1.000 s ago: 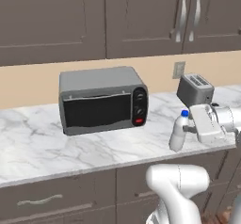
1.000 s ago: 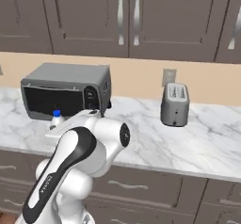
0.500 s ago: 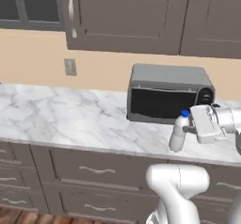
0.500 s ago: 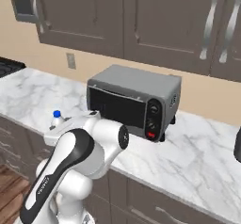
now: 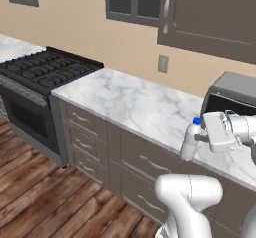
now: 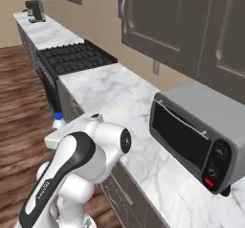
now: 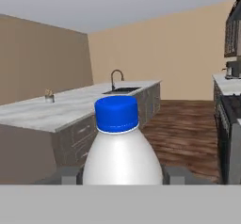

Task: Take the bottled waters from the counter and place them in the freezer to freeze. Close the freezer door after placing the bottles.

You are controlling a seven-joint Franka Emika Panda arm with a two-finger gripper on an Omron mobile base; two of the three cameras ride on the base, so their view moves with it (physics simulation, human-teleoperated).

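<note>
My gripper [image 5: 201, 138] is shut on a whitish bottled water [image 5: 190, 141] with a blue cap, holding it upright by its side in front of the counter's edge. The white marble counter [image 5: 131, 100] runs above dark drawers with silver handles. In the right base view the bottled water's blue cap and neck [image 6: 58, 119] peek out behind my white arm, to the left of the counter [image 6: 107, 90]. The hand view has the bottled water [image 7: 122, 158] close up between the two grey fingers [image 7: 68, 174], its cap toward the top.
A black stove [image 5: 44, 68] [image 6: 72, 57] adjoins the counter's left end. A grey toaster oven [image 5: 233, 94] [image 6: 200, 132] stands on the counter at the right. Wooden floor [image 5: 45, 192] lies in front. An island with a faucet [image 7: 117, 79] shows beyond the bottle.
The whole picture has swung: the base has moved, bringing the stove and wooden floor into view and sending the toaster out. The bottle stays in my gripper at the same spot.
</note>
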